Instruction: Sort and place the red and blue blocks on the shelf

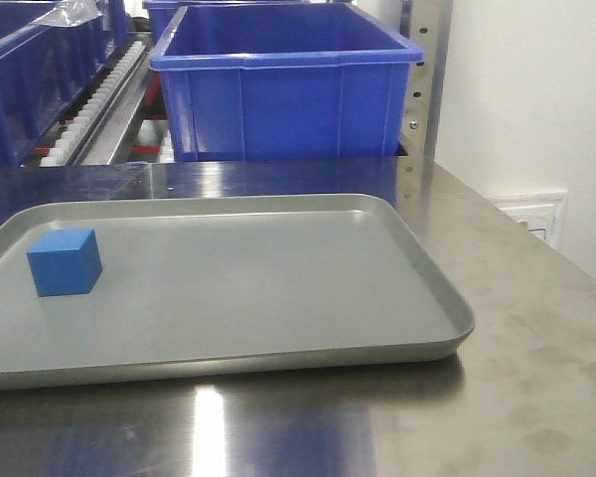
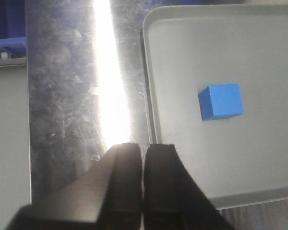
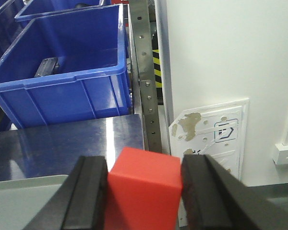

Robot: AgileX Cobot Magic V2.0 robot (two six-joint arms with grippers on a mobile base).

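Red block (image 3: 141, 179), clamped in the right tool (image 3: 144, 191), faces the blue crate (image 3: 62, 81) ahead; blue block (image 2: 221, 101) lies on the tray (image 2: 149, 72) beyond the left tool (image 2: 143, 155), whose jaws are together. Neither shelved yet.

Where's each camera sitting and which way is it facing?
Front view: low over the table, facing the grey tray, blue block and crate; no robot parts.
Left wrist: above the table, looking down; shut left gripper at bottom.
Right wrist: facing the shelf; right gripper clamps the red block.
Shared: front and left wrist show the blue block on the tray.
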